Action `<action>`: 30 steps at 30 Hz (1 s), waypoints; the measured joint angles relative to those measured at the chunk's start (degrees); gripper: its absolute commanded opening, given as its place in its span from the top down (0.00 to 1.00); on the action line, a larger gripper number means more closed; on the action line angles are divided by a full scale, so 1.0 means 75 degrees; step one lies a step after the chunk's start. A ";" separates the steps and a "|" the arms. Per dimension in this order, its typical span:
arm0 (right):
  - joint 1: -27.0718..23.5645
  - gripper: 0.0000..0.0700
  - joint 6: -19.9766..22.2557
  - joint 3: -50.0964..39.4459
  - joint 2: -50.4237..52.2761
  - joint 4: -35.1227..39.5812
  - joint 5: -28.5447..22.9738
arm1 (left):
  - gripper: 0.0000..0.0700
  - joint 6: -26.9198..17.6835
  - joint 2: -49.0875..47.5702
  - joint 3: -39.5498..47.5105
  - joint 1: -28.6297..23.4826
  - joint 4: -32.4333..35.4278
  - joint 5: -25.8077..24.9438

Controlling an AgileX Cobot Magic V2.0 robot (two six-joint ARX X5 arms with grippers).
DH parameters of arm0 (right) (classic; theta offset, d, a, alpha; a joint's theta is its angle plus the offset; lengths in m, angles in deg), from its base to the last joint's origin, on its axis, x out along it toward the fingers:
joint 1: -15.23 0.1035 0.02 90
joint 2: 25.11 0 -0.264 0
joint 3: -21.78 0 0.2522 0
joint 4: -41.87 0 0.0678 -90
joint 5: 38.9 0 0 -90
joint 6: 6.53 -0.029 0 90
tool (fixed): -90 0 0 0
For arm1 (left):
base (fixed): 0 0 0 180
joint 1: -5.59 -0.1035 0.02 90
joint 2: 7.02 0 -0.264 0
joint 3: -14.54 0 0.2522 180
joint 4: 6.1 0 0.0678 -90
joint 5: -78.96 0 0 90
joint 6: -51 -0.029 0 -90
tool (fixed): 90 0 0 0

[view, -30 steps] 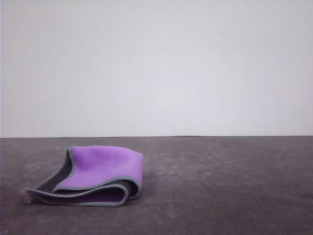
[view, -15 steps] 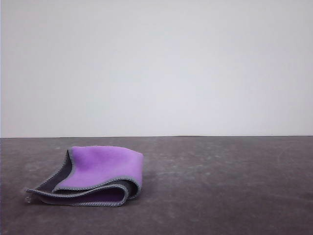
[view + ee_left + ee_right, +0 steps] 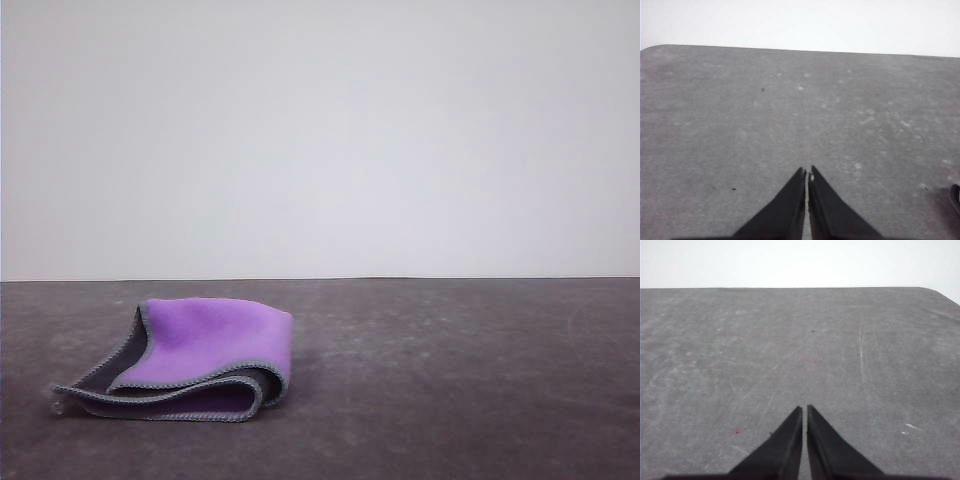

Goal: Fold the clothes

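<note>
On table (image 3: 480,380) left, folded cloth (image 3: 205,345) — purple up, lengthwise left-right

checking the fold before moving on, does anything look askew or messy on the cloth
Yes: the cloth is folded loosely. Its layers bulge open at the near edge, and a grey corner sticks out to the left, out of line with the purple top.

The front view looks low across the table (image 3: 450,380); both wrist views look down on it.
</note>
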 measured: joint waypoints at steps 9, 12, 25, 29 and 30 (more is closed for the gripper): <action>0.0000 0.98 0.0001 0.0000 0.0000 0.0000 0.0000 | 1.00 0.0000 0.0000 0.0000 0.0000 0.0000 0.0000; 0.0000 0.98 0.0001 0.0000 0.0000 0.0000 0.0000 | 1.00 0.0000 0.0000 0.0000 0.0000 0.0000 0.0000; 0.0000 0.98 0.0002 0.0000 0.0000 0.0000 0.0000 | 1.00 0.0000 0.0000 0.0000 0.0000 0.0000 0.0000; 0.0000 0.98 0.0000 0.0000 0.0000 0.0000 0.0000 | 1.00 0.0000 0.0000 0.0000 0.0000 0.0000 0.0000; 0.0000 0.98 0.0000 0.0000 0.0000 0.0000 0.0000 | 1.00 0.0000 0.0000 0.0000 0.0000 0.0000 0.0000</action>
